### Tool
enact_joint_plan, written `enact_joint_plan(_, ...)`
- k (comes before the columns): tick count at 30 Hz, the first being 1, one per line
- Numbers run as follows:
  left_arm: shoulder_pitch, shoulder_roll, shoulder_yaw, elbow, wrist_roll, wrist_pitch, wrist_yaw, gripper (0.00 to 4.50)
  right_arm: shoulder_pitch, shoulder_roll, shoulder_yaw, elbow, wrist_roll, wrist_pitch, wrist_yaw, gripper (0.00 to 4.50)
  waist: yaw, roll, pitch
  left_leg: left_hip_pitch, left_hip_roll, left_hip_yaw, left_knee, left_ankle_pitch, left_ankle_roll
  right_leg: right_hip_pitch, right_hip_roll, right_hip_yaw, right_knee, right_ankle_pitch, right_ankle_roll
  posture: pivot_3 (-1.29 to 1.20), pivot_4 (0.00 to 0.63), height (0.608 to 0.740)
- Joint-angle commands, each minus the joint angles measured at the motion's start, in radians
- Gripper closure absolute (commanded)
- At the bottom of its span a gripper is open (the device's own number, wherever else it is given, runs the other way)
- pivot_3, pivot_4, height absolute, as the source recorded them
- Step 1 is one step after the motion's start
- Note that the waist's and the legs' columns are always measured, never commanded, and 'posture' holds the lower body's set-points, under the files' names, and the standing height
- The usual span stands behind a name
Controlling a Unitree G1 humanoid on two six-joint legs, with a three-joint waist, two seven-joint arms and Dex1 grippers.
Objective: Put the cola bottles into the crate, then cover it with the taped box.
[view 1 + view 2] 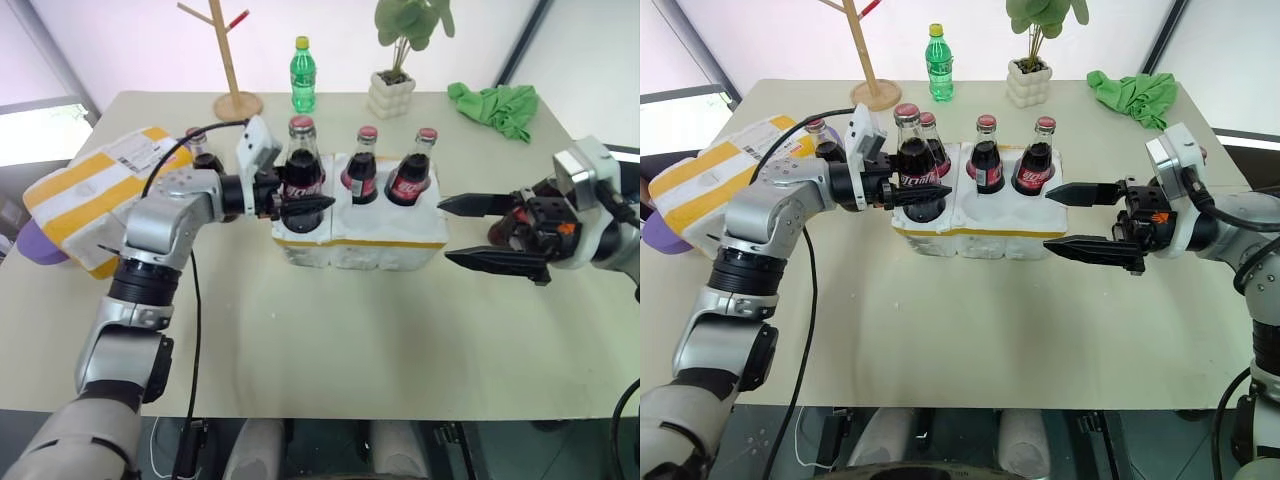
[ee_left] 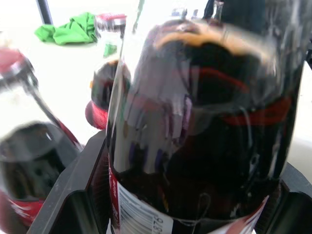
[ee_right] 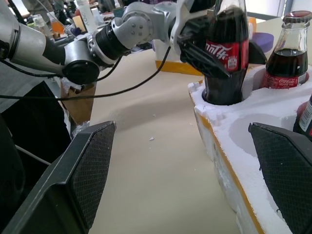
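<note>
Left gripper (image 1: 925,190): clamped on a cola bottle (image 1: 912,160) held at the crate's (image 1: 975,235) corner well, not yet seated.
Right gripper (image 1: 1080,218): fingers spread, empty, beside the crate's far end.

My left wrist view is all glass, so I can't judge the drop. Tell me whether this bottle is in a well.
Observer: The cola bottle in the left gripper is at a corner well of the crate, not yet seated.
Operator: Give me the count in the crate.
Observer: Three, not counting that one.
Operator: Report the right gripper.
Observer: The right gripper hangs open beside the crate's right end, apart from it.
</note>
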Motion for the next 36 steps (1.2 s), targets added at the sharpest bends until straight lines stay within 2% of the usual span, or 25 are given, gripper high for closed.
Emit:
enact_joint_plan(1, 0.025, -0.017, -0.021, -0.004, 0.038, -0.053, 0.003, 1.67, -0.012, -0.003, -0.027, -0.013, 0.014, -0.013, 0.001, 0.0, 0.001, 0.0, 0.0, 0.0, 0.0, 0.0, 0.0, 0.0, 0.0, 0.0, 0.0, 0.0, 0.0, 0.0, 0.0, 0.0, 0.15, 0.74)
enact_joint_plan(10, 0.103, -0.068, -0.034, 0.055, 0.132, -0.157, 0.071, 1.67, -0.02, 0.005, -0.018, -0.01, 0.009, -0.02, -0.007, 0.0, 0.002, 0.001, 0.0, 0.001, 0.0, 0.0, 0.0, 0.0, 0.001, 0.001, 0.0, 0.0, 0.0, 0.0, 0.0, 0.0, 0.15, 0.74)
enact_joint_plan(12, 0.107, -0.078, -0.022, 0.059, 0.134, -0.164, 0.088, 0.63, -0.023, 0.008, -0.013, -0.008, 0.007, -0.023, -0.008, 0.0, 0.003, 0.001, 0.0, 0.002, 0.0, 0.0, 0.001, 0.0, 0.001, 0.002, 0.0, 0.0, 0.0, 0.0, 0.0, 0.0, 0.15, 0.74)
enact_joint_plan(14, 0.111, -0.082, -0.008, 0.047, 0.127, -0.165, 0.098, 0.01, -0.029, 0.009, -0.01, -0.005, 0.008, -0.021, -0.008, 0.0, 0.002, 0.001, 0.0, 0.003, 0.0, 0.0, 0.001, 0.0, 0.001, 0.003, 0.0, 0.0, 0.0, 0.0, 0.0, 0.0, 0.15, 0.74)
enact_joint_plan(18, 0.134, -0.071, 0.022, -0.044, 0.099, -0.124, 0.119, 0.01, -0.039, 0.014, -0.001, 0.002, 0.005, -0.023, -0.007, 0.0, 0.001, 0.001, 0.0, 0.004, 0.0, 0.0, 0.002, 0.0, 0.001, 0.004, 0.0, 0.0, 0.0, 0.0, 0.0, 0.0, 0.15, 0.74)
enact_joint_plan(23, 0.207, -0.015, 0.105, -0.289, 0.019, -0.01, 0.171, 0.01, -0.05, 0.022, 0.015, 0.011, -0.006, -0.03, -0.002, 0.0, -0.002, 0.001, 0.0, 0.004, 0.0, 0.0, 0.0, -0.001, 0.001, 0.003, 0.0, 0.0, 0.0, 0.0, 0.0, 0.0, 0.15, 0.74)
enact_joint_plan(31, 0.322, 0.09, 0.375, -0.656, -0.141, 0.202, 0.378, 0.01, -0.081, 0.03, 0.046, 0.046, -0.027, -0.045, 0.023, 0.0, 0.001, 0.0, 0.0, 0.002, 0.0, 0.0, 0.001, -0.001, 0.001, 0.002, 0.0, 0.0, 0.0, 0.0, 0.0, 0.0, 0.15, 0.74)
enact_joint_plan(36, 0.46, 0.102, 0.527, -0.802, -0.188, 0.293, 0.527, 0.01, -0.097, 0.031, 0.059, 0.066, -0.041, -0.051, 0.044, 0.0, 0.0, 0.0, 0.0, 0.002, 0.0, 0.0, 0.001, -0.001, 0.001, 0.002, 0.0, 0.0, 0.0, 0.0, 0.0, 0.0, 0.15, 0.74)
